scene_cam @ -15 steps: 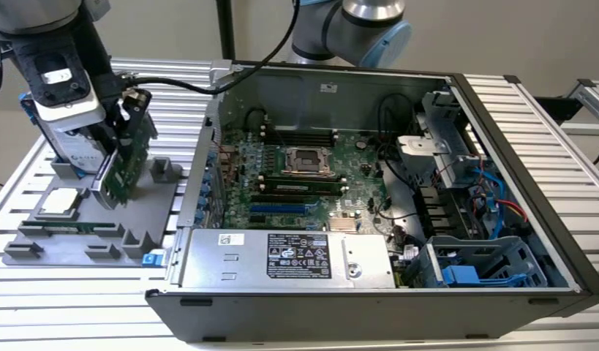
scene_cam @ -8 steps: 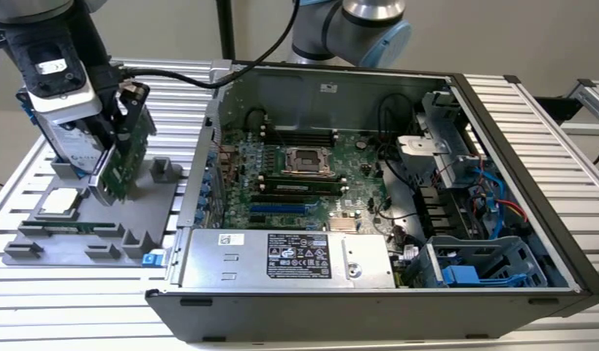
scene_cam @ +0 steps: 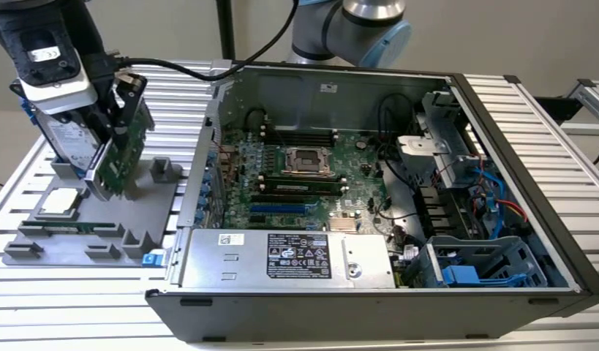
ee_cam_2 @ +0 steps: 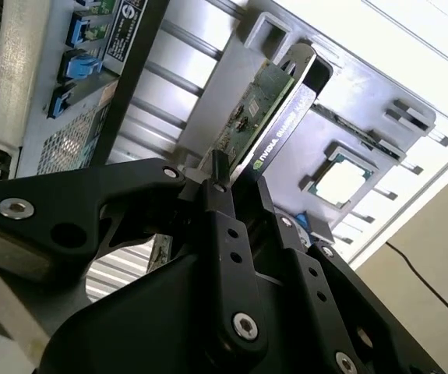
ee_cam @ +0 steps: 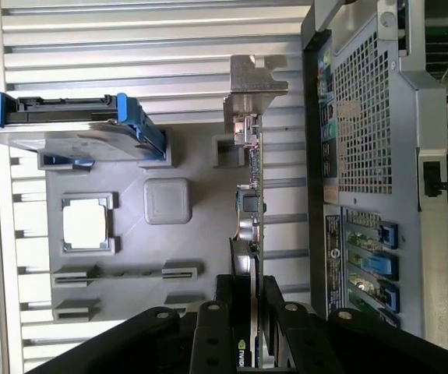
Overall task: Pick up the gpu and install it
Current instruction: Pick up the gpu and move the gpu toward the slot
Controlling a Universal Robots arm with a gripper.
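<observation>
Plainly, the end effector (ee_cam: 248,287) grips the gpu (ee_cam: 253,179); the exterior view adds the open computer case (scene_cam: 358,318).

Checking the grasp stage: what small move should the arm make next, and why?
Probably a straight lift: the jaws are shut on the gpu, which stands at the grey holder close beside the hard drive, so sideways travel could snag it.

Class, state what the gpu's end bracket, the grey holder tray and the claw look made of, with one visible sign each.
End bracket of the gpu: probably bare sheet metal, silvery, folded tab. Grey holder tray: likely moulded plastic, uniformly matte. Claw, shut on the gpu: matte black, screwed together; metal or plastic unclear.
</observation>
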